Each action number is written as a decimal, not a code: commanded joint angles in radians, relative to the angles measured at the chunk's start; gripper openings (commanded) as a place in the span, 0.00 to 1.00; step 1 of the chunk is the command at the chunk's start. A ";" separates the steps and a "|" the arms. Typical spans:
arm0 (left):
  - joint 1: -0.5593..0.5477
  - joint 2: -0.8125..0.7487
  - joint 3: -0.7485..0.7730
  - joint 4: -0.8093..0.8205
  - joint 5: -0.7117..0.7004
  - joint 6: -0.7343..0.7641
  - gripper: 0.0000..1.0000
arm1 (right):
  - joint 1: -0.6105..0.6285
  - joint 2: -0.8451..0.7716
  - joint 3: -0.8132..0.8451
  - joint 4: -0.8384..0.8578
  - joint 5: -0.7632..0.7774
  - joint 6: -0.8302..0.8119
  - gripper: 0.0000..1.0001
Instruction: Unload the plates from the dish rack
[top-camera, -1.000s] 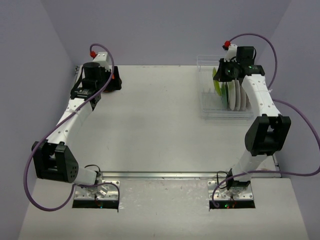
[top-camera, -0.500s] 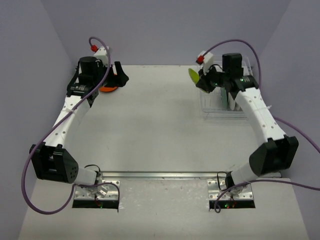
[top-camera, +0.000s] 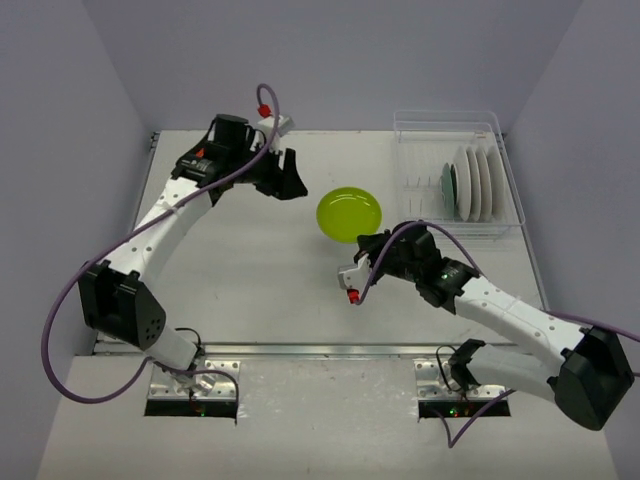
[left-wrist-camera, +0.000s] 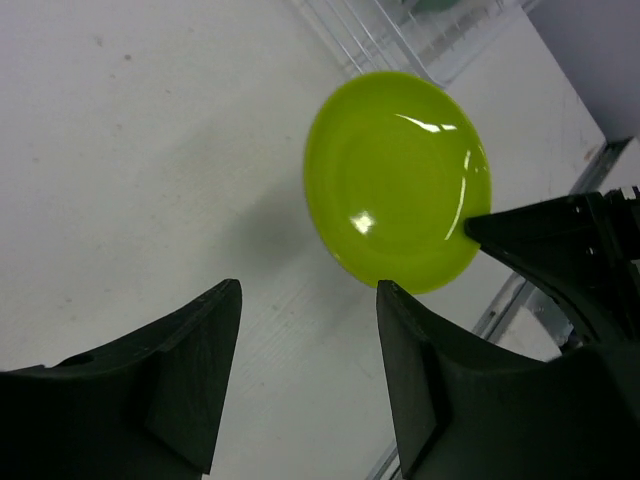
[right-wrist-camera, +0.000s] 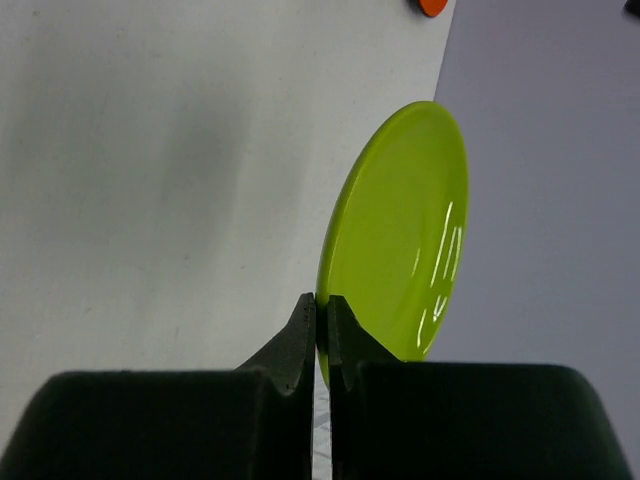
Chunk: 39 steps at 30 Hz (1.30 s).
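A lime green plate (top-camera: 349, 214) hangs over the table's middle, held by its near rim in my right gripper (top-camera: 364, 243). In the right wrist view the fingers (right-wrist-camera: 322, 305) pinch the plate (right-wrist-camera: 400, 235) edge-on. My left gripper (top-camera: 291, 181) is open and empty, just left of the plate. In the left wrist view its jaws (left-wrist-camera: 305, 295) stand wide apart, short of the plate (left-wrist-camera: 395, 180). The clear dish rack (top-camera: 415, 140) at the back right holds several upright plates (top-camera: 470, 184), mostly white with one dark green.
An orange plate (right-wrist-camera: 432, 6) shows at the top edge of the right wrist view, at the far side of the table. The rack's corner (left-wrist-camera: 400, 30) lies beyond the green plate in the left wrist view. Grey walls enclose the table.
My right arm has carried the green plate from the rack toward the table's middle. My left arm has swung right from the far-left corner toward the plate, leaving the orange plate.
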 joint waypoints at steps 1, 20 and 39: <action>-0.101 0.034 0.014 -0.109 -0.011 0.131 0.52 | 0.038 -0.031 -0.056 0.314 0.053 -0.239 0.00; -0.127 0.115 -0.013 -0.015 -0.101 0.051 0.36 | 0.060 -0.074 -0.169 0.429 0.051 -0.288 0.00; -0.090 0.117 -0.037 0.058 0.028 -0.036 0.00 | 0.099 -0.060 -0.244 0.567 0.055 -0.278 0.36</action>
